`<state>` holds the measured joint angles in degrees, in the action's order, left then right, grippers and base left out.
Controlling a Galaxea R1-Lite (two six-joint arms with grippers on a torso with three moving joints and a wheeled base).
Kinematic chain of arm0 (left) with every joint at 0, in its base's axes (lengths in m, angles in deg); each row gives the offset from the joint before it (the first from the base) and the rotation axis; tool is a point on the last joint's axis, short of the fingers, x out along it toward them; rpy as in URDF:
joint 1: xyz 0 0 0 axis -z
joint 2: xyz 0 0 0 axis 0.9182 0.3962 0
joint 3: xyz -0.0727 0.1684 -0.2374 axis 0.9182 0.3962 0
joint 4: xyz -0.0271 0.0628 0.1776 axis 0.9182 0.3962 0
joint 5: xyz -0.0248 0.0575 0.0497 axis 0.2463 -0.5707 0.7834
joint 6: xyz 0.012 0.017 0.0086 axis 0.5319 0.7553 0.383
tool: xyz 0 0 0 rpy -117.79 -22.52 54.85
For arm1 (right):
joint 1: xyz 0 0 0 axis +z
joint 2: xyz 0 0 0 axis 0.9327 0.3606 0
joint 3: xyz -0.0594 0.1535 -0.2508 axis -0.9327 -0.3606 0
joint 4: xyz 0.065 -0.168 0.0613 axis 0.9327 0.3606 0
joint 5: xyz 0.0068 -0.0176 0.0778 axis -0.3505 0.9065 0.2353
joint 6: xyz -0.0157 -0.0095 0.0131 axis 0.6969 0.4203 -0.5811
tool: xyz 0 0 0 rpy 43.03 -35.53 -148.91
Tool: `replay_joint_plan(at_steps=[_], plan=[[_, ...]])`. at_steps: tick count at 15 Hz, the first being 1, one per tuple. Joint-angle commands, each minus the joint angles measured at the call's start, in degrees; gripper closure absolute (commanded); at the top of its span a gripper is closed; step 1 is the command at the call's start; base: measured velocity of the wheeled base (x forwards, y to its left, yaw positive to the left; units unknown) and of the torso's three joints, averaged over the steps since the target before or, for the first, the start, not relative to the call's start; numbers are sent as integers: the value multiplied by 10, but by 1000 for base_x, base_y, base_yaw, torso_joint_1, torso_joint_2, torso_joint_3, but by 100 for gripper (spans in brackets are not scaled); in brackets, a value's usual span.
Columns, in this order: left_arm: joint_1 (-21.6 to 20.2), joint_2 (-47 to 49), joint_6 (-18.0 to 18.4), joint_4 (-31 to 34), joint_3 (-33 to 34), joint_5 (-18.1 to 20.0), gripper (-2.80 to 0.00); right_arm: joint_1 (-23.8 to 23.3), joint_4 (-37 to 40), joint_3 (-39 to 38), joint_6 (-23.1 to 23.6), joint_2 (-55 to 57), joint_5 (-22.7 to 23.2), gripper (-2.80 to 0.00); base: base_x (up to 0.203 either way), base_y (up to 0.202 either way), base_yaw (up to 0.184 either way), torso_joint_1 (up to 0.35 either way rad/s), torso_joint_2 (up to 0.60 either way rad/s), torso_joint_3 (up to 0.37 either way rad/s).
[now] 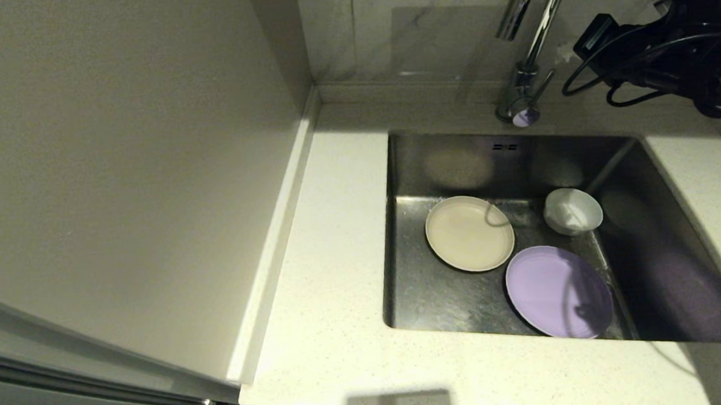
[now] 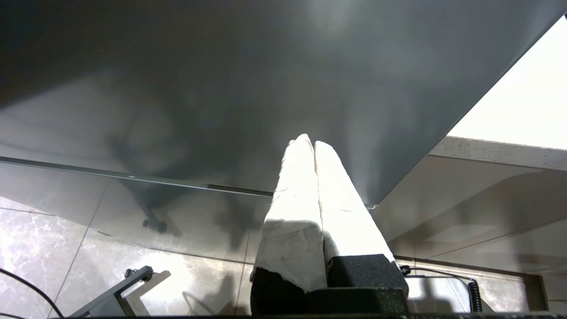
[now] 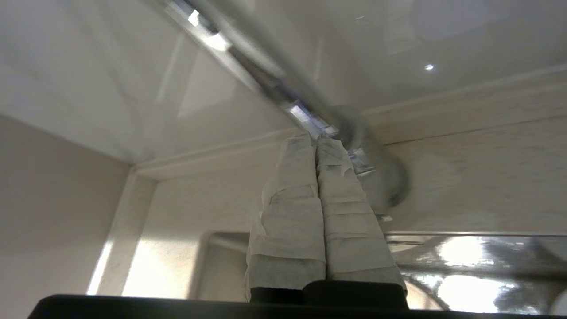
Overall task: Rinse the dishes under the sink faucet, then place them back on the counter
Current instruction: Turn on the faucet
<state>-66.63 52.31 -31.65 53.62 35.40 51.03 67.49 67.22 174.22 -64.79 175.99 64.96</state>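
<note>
All three dishes lie in the steel sink (image 1: 446, 305): the cream-beige plate (image 1: 470, 233) at the left, the small white bowl (image 1: 572, 211) at the back, the lilac plate (image 1: 558, 291) at the front. The chrome faucet (image 1: 533, 21) arches over the sink from its round base (image 1: 518, 109), with the thin lever (image 1: 544, 82) beside it. My right arm (image 1: 688, 35) hangs at the back right. The right gripper (image 3: 315, 139) is shut and empty, its taped tips close beside the faucet base (image 3: 381, 177). My left gripper (image 2: 310, 142) is shut, empty, and left of the counter (image 2: 496, 150).
The speckled counter (image 1: 334, 282) runs left of and in front of the sink, with a raised back edge (image 1: 390, 90) and a wall panel (image 1: 108, 184) at the left. Black cables (image 1: 622, 88) loop off the right arm near the faucet. The left gripper faces a dark cabinet front (image 2: 221, 88) above a tiled floor.
</note>
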Motion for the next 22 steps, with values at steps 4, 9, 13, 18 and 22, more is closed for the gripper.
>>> replay_joint_plan(at_steps=[4, 9, 13, 18, 22], plan=[[0, -2, -1, 0, 0, 0, 0, 22, 2, -2, 2, -2, 18, 0, 0, 0, 0, 0, 0, 0], [0, -2, -1, 0, 0, 0, 0, 21, 1, -1, 13, 7, 24, 0, 0, 0, 0, 0, 0, 0], [0, -2, 0, 0, 0, 0, 0, 18, -3, 0, 31, 13, 21, 0, 0, 0, 0, 0, 0, 0], [0, -2, -1, 0, 0, 0, 0, 17, -3, -1, 52, 22, 20, 0, 0, 0, 0, 0, 0, 0], [0, -2, -1, 0, 0, 0, 0, 7, 0, -5, 82, 22, 21, 0, 0, 0, 0, 0, 0, 0]])
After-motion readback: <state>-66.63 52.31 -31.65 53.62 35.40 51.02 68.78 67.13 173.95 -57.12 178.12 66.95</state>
